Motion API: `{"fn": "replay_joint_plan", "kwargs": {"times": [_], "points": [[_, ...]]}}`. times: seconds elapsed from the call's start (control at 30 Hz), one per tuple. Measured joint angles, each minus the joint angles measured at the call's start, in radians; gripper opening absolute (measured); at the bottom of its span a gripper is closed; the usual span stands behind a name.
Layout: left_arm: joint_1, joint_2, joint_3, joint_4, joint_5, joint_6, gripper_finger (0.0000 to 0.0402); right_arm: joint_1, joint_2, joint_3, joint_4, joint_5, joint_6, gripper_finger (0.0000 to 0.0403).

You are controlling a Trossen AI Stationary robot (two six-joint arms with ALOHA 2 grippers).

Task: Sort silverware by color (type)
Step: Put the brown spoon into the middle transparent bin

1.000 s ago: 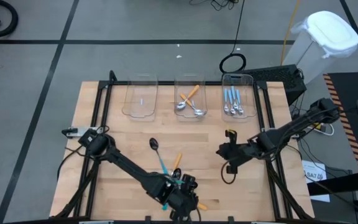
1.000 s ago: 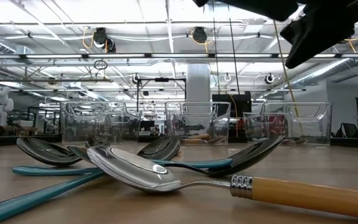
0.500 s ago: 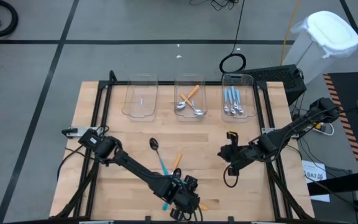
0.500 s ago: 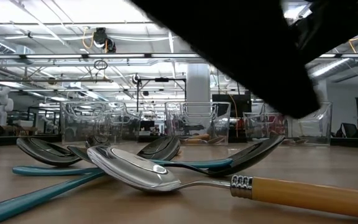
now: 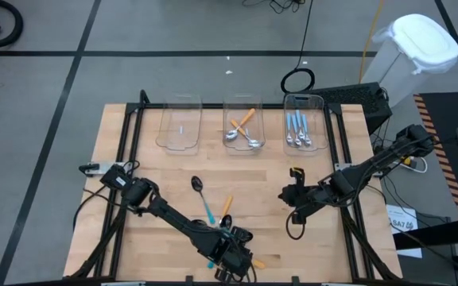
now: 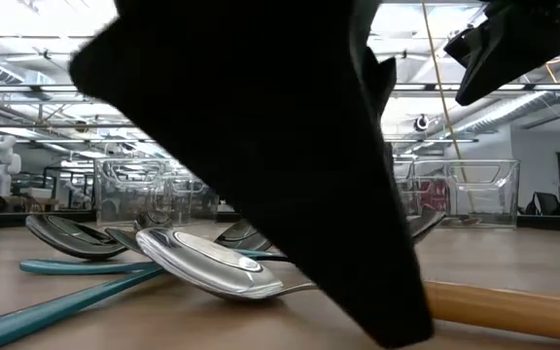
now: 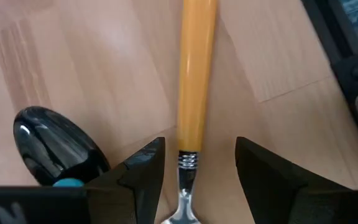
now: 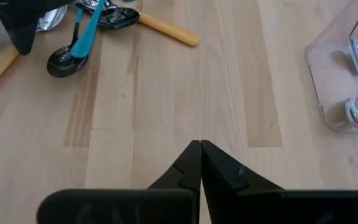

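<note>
Left gripper (image 7: 197, 168): we see its fingers open astride the orange-handled spoon (image 7: 196, 74) on the tabletop (image 7: 92, 56)
Right gripper (image 8: 200, 163): fingers closed, empty

Both arms are dark, almost black, made of slim tube links with thicker blocks at the joints. The left arm (image 5: 173, 222) has a small white label near its base. Black cables run along the right arm (image 5: 356, 176), and one cable makes a loop under its wrist. The left gripper (image 7: 194, 174) has two black, wedge-shaped fingers (image 7: 263, 171) with matte faces.
</note>
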Motion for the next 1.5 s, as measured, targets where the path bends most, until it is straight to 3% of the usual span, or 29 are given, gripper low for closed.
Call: {"fn": "replay_joint_plan", "kwargs": {"times": [0.2, 0.77, 1.5], "points": [[-0.002, 0.011, 0.002, 0.002, -0.008, -0.020, 0.0185, 0.000, 0.000, 0.000, 0.000, 0.008, -0.008, 0.0004], [0.026, 0.058, 0.006, -0.015, 0.012, -0.059, 0.0033, 0.000, 0.000, 0.000, 0.000, 0.026, -0.004, 0.0004], [0.033, -0.002, -0.002, -0.033, -0.024, 0.001, 0.0028, 0.000, 0.000, 0.000, 0.000, 0.026, -0.007, 0.0004]]}}
